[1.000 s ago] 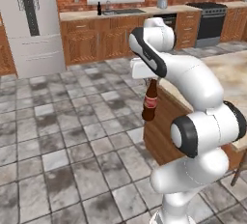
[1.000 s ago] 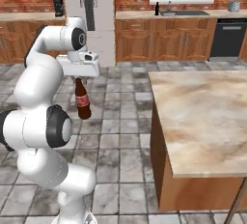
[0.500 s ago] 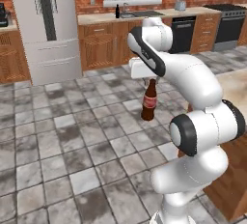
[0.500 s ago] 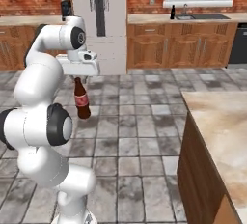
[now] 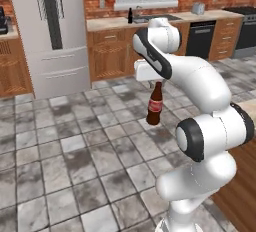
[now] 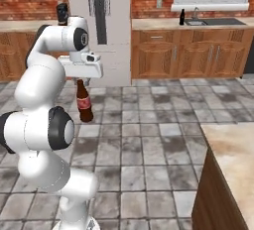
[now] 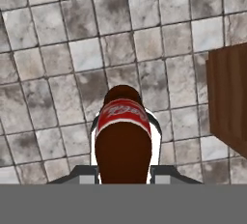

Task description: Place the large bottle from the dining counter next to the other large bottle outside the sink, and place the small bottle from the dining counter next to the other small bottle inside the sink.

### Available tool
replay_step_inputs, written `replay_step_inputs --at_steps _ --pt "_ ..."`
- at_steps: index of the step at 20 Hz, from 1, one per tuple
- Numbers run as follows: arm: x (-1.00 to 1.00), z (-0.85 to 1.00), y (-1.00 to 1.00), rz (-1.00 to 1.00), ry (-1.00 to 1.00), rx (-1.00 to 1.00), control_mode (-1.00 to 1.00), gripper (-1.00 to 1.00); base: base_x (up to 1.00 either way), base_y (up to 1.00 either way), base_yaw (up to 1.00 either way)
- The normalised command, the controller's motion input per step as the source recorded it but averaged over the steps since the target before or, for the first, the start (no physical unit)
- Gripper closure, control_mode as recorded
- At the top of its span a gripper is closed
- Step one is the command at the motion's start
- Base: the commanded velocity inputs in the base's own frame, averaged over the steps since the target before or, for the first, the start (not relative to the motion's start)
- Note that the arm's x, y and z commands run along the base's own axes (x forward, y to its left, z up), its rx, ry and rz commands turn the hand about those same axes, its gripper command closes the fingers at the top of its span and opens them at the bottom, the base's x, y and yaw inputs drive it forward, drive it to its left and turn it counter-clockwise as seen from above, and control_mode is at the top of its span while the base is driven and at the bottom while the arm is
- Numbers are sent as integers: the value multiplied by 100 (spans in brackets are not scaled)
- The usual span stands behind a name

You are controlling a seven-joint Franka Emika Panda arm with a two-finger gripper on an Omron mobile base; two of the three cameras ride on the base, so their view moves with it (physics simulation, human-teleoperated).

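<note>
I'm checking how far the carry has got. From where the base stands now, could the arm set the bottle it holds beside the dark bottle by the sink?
Probably not yet. The gripper holds the large bottle over open floor, and the dark bottle by the sink stands on the far counter, across many floor tiles.

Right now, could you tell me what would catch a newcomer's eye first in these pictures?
First the brown bottle with a red label, hanging upright from the gripper above the tiled floor, in front of the white arm. Next the tall grey fridge behind it, and a dark bottle on the back counter beside the sink.
</note>
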Motion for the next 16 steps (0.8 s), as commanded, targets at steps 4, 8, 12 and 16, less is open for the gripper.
replay_step_inputs --at_steps 4,8,12,16 --pt "0 0 0 0 0 0 100 100 100 0 0" --pt "0 0 0 0 0 0 100 100 100 0 0" --pt "0 0 0 0 0 0 100 100 100 -9 0" --pt "0 0 0 0 0 0 100 100 100 -5 -2"
